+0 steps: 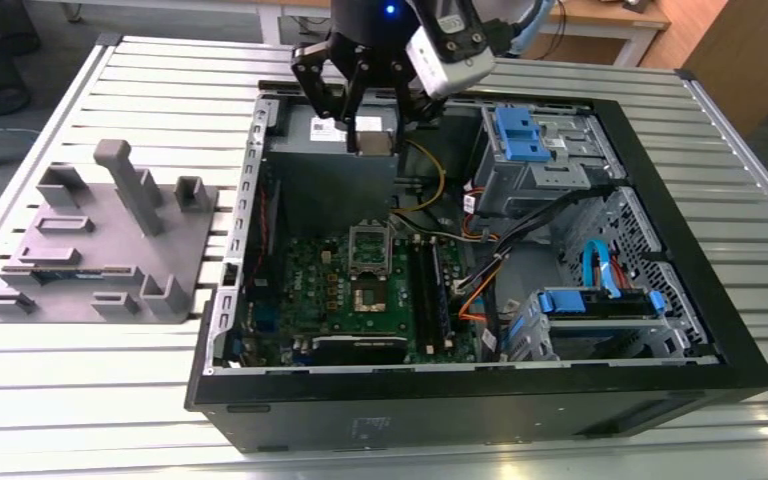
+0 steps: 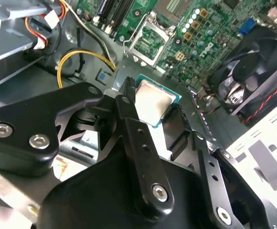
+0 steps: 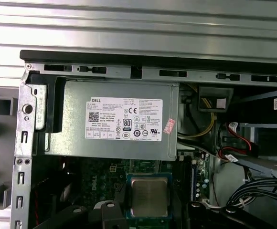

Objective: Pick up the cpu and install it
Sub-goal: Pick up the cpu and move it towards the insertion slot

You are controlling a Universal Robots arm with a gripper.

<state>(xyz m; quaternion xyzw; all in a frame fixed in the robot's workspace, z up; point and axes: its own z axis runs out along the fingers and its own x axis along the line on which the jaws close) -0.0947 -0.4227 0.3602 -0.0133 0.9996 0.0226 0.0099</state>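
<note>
Silvery cpu (image 2: 154, 102) was clamped in the jaws over the case (image 1: 464, 400) at its far end; best kept level for the socket (image 1: 367, 262).

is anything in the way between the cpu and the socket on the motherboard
Nothing visible. The claw holds the cpu in open air above the open case, and the socket on the green motherboard lies uncovered. The yellow cable loops off to one side, not across that gap.
</note>
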